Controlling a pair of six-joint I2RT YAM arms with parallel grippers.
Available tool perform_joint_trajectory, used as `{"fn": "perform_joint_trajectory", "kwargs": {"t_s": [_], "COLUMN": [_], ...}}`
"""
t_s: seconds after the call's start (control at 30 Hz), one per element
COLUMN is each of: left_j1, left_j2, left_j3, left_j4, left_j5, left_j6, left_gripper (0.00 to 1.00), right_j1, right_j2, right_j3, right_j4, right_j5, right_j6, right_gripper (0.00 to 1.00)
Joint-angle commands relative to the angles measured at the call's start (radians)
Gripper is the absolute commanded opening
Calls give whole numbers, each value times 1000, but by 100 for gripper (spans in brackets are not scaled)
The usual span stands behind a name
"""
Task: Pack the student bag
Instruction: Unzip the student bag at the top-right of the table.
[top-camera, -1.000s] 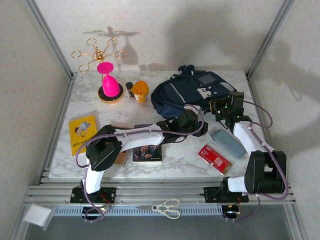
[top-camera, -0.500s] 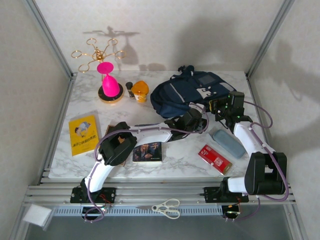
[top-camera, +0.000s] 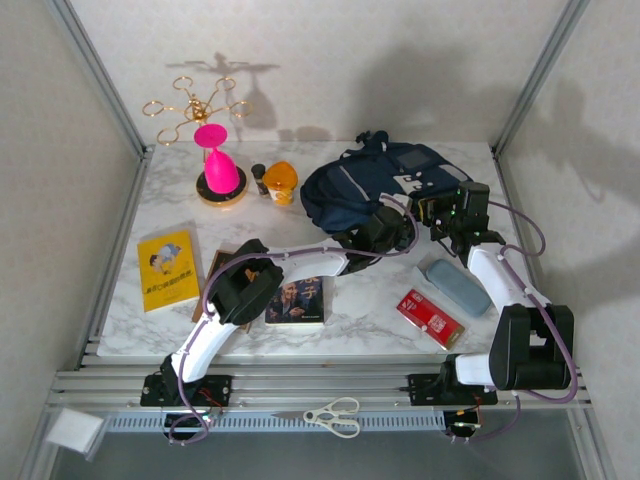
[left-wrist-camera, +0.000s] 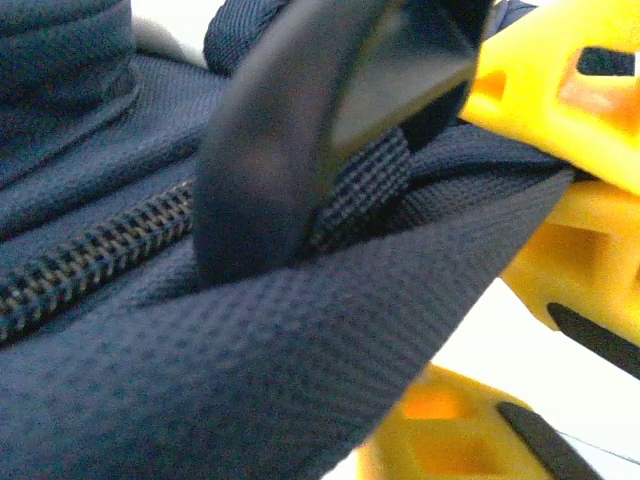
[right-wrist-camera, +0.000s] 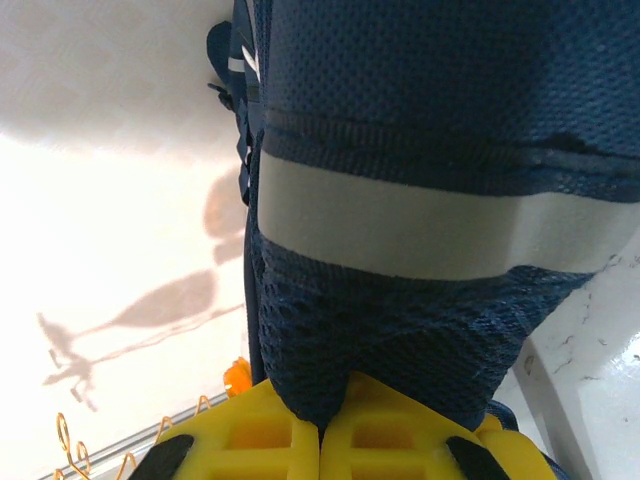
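Note:
The student bag (top-camera: 365, 185), navy with grey patches, lies at the back middle-right of the table. My left gripper (top-camera: 388, 232) reaches its near edge. In the left wrist view navy fabric (left-wrist-camera: 250, 380) beside a zip (left-wrist-camera: 90, 255) and a black strap (left-wrist-camera: 260, 150) runs between the yellow fingers (left-wrist-camera: 560, 100), and the left gripper (left-wrist-camera: 470, 300) is closing on that fold. My right gripper (top-camera: 440, 212) sits at the bag's right side. It (right-wrist-camera: 320, 425) is shut on the bag's mesh (right-wrist-camera: 400, 340) just below a grey band (right-wrist-camera: 400, 225).
A grey pencil case (top-camera: 455, 285) and a red pack (top-camera: 429, 317) lie front right. A photo-cover book (top-camera: 296, 301) and a yellow book (top-camera: 166, 268) lie front left. A pink glass (top-camera: 219, 170), dark bottle (top-camera: 260, 178) and orange jar (top-camera: 281, 182) stand at the back left. Scissors (top-camera: 335, 415) rest on the front rail.
My left arm has stretched further toward the bag, and its jaws are closing on the fabric. The right arm has stayed where it was, gripping the mesh.

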Motion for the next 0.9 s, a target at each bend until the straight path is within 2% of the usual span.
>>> {"fn": "perform_joint_trajectory", "kwargs": {"t_s": [0.0,0.07,0.13,0.5,0.7,0.87], "left_j1": [15,15,15,17,20,20], "left_j2": [-37,-55,-69,-167,-269,-332], "left_j3": [-54,-83,-105,-234,-349,-419], "left_j4": [81,119,131,89,27,11], "left_j5": [4,7,10,24,29,102], "left_j6": [4,3,1,-28,-70,-116], "left_gripper": [12,4,0,0,0,0], "right_j1": [4,0,-2,-62,-139,-179], "right_j2": [-40,-36,-35,-12,21,88], "right_j3": [11,16,23,67,100,147], "right_j4": [45,43,40,13,-12,-24], "right_j5": [-27,-25,-15,-19,-50,-76], "right_j6": [-7,-15,-24,-107,-179,-261], "right_gripper": [0,0,0,0,0,0]}}
